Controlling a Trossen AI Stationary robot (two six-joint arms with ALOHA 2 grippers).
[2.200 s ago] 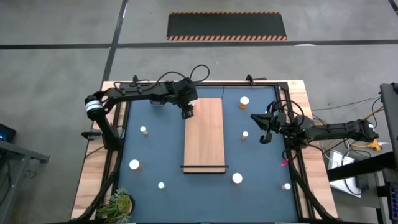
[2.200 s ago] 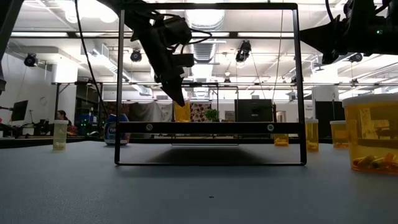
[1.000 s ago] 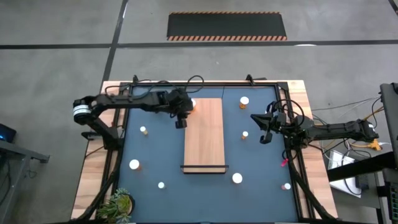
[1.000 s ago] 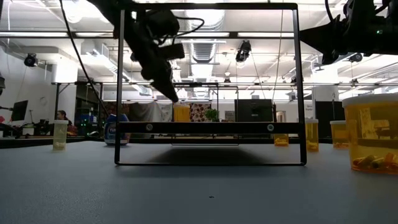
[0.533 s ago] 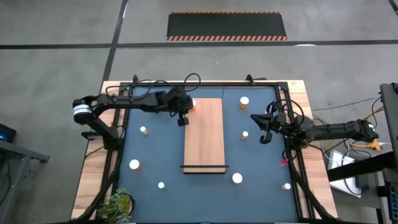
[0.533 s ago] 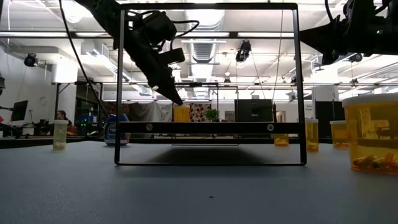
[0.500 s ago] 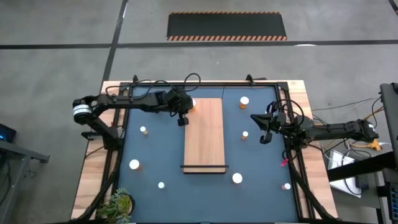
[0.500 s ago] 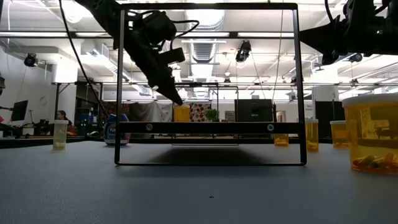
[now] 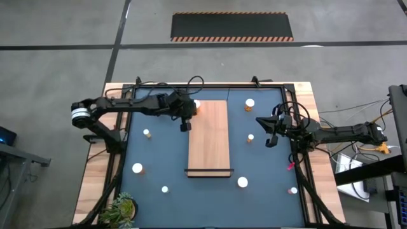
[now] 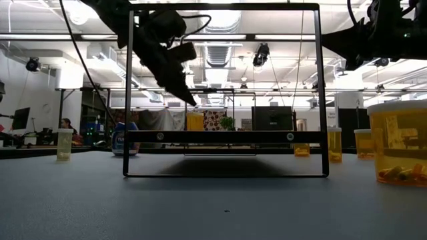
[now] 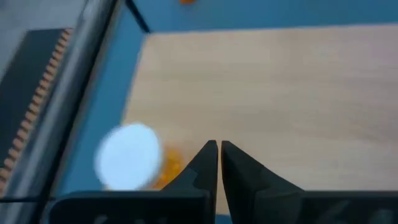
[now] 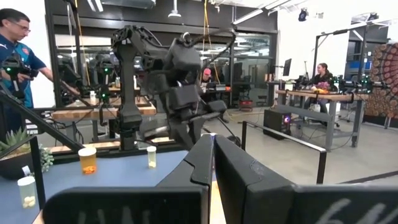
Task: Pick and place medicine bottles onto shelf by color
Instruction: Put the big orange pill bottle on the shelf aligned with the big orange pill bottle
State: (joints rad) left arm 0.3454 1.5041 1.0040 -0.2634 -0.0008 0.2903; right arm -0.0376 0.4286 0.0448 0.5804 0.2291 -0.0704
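Left gripper point(image 9: 185, 126) hovers off the long light-brown wooden shelf's point(image 9: 208, 137) left edge, jaws clenched, empty. 1 small orange white-capped medicine bottle point(image 11: 133, 159) stands at the shelf's far left corner, just beside the jaws, not between them. Right gripper point(image 9: 268, 141) waits at the bench's right side, jaws clenched.

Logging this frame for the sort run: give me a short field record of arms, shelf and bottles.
left gripper: jaws shut, empty, raised beside the shelf's far left corner
right gripper: jaws shut, empty, waiting at the table's right side
shelf: one orange bottle at its far left corner, rest bare
blue bottle: off the shelf, far left of the table
other bottles: scattered on the blue mat
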